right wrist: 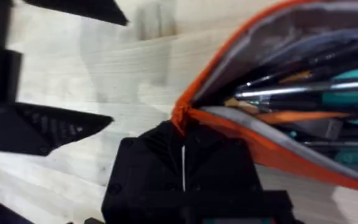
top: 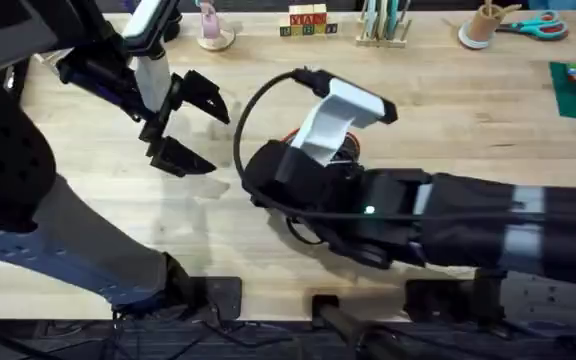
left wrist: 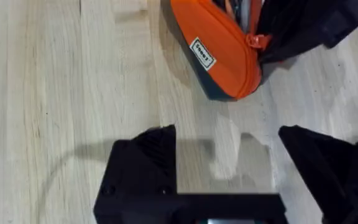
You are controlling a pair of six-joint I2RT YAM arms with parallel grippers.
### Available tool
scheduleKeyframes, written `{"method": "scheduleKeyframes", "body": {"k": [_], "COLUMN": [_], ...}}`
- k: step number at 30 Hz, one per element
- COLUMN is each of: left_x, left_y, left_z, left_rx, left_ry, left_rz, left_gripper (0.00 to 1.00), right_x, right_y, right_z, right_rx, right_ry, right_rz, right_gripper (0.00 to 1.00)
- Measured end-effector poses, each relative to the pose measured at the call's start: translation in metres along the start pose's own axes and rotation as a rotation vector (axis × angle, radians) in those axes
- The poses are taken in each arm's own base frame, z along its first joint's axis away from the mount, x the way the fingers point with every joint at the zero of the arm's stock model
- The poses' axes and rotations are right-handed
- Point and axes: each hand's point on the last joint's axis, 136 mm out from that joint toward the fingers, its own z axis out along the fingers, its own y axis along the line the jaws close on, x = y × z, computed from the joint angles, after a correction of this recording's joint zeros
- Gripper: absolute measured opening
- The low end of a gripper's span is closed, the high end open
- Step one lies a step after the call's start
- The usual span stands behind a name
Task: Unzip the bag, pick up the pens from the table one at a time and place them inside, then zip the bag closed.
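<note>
The bag (left wrist: 219, 53) lies on the table (left wrist: 55, 93), open, with pens (right wrist: 303, 93) inside, so zipping looks like the step in hand. The right gripper (right wrist: 183, 163) is clamped on the bag's orange pull tab (right wrist: 180, 118); the left gripper (left wrist: 229, 165) hovers just beside the bag, fingers apart. Next, I judge, the right must draw the tab along the zip while the left steadies the bag.

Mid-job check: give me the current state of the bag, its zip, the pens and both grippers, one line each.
bag: lying on the table, mouth open.
zip: unzipped; orange pull tab at the end of the opening.
pens: several lying inside the bag.
left gripper: open, holding nothing, above bare table beside the bag.
right gripper: shut, fingertips at the pull tab; whether it grips the tab is unclear.
</note>
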Motion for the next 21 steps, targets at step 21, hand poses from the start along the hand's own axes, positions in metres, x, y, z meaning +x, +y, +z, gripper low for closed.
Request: {"method": "scheduleKeyframes", "body": {"k": [21], "left_x": [-0.018], "left_y": [0.003], "left_z": [-0.001], "left_rx": [-0.030], "left_ry": [-0.101], "left_rz": [-0.021], "left_gripper": [0.995], "right_x": [-0.029], "right_y": [0.015], "right_z": [-0.029], "right_rx": [-0.071], "right_ry": [-0.058], "right_rz": [-0.031], "right_gripper": [0.031]}}
